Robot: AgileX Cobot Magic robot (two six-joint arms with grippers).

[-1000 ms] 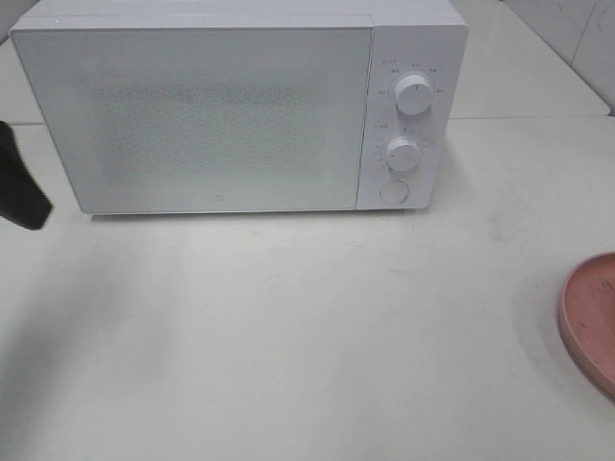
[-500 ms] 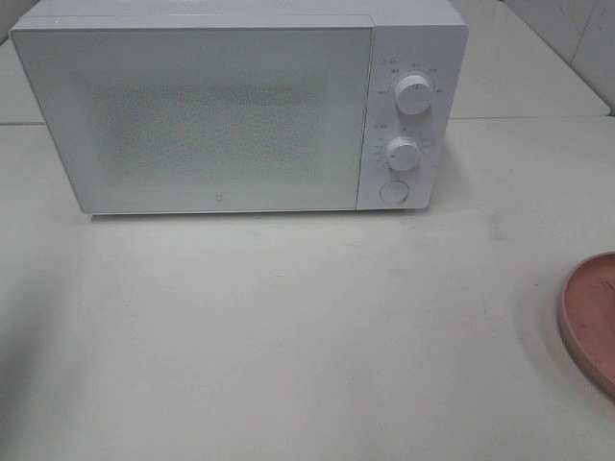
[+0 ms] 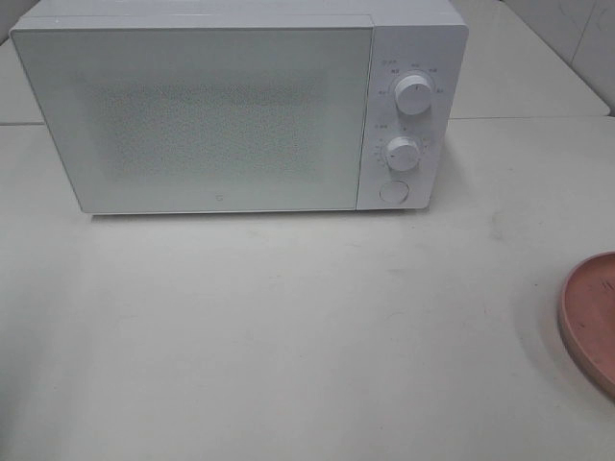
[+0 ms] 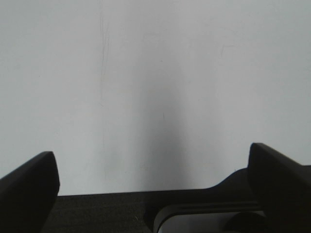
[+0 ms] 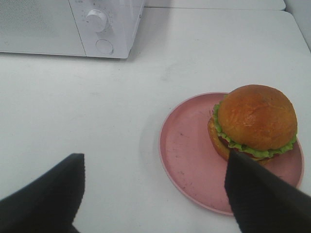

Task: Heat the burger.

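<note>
White microwave [image 3: 240,110] at the rear of the pale table [image 3: 288,336], door closed, two dials [image 3: 412,94] and a round button [image 3: 393,192] stacked on its right-hand panel; pink plate [image 3: 591,322] at the right edge of the high view, cut off by the frame. Burger [image 5: 255,124] — golden bun, green lettuce fringe — stands on the plate's far side as the right wrist view shows it, well apart from the microwave. Right gripper [image 5: 155,194] hovers above table and plate, jaws spread wide, holding nothing; left gripper [image 4: 150,187] likewise fully spread and empty, over bare table — neither touches the burger.
</note>
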